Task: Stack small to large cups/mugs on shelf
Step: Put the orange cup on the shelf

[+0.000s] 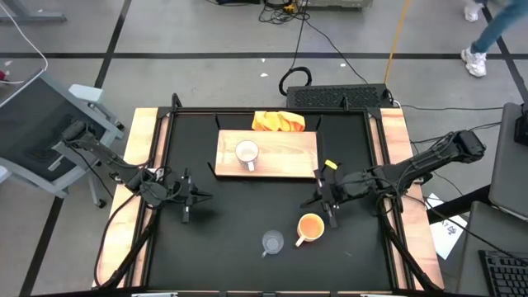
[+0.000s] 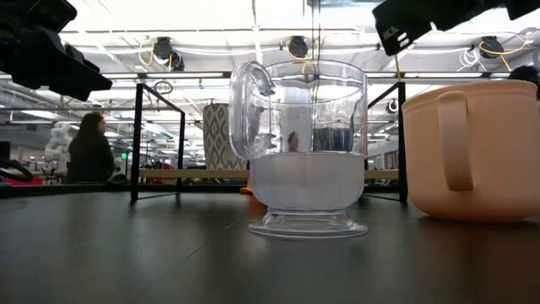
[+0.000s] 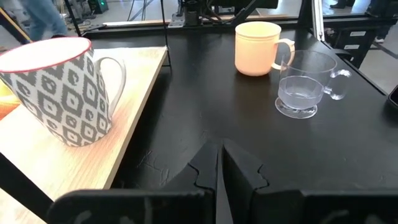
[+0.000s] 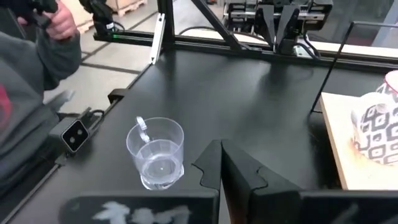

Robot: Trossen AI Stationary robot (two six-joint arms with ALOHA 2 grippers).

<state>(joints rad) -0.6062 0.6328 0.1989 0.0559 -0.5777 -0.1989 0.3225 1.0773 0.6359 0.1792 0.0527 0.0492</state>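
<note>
from above: a patterned white mug (image 1: 247, 153) stands on the wooden shelf (image 1: 289, 153); the orange mug (image 1: 310, 225) and clear glass cup (image 1: 273, 242) wait on the black table (image 1: 239, 223). wrist views: the left gripper (image 3: 219, 163) and right gripper (image 4: 220, 155) are both closed and empty. next, probably, one must open around the orange mug.

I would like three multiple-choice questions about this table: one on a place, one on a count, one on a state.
1. Where does the patterned white mug stand?
A. on the wooden shelf
B. on the black table
C. inside the orange mug

2. How many cups stand off the shelf?
A. one
B. two
C. three

3. How is the right gripper?
A. shut and empty
B. holding the glass cup
C. wide open

Answers: 1 A, wood lies under it. 2 B, the orange mug and the clear glass cup. 3 A, its fingers meet with nothing between.
</note>
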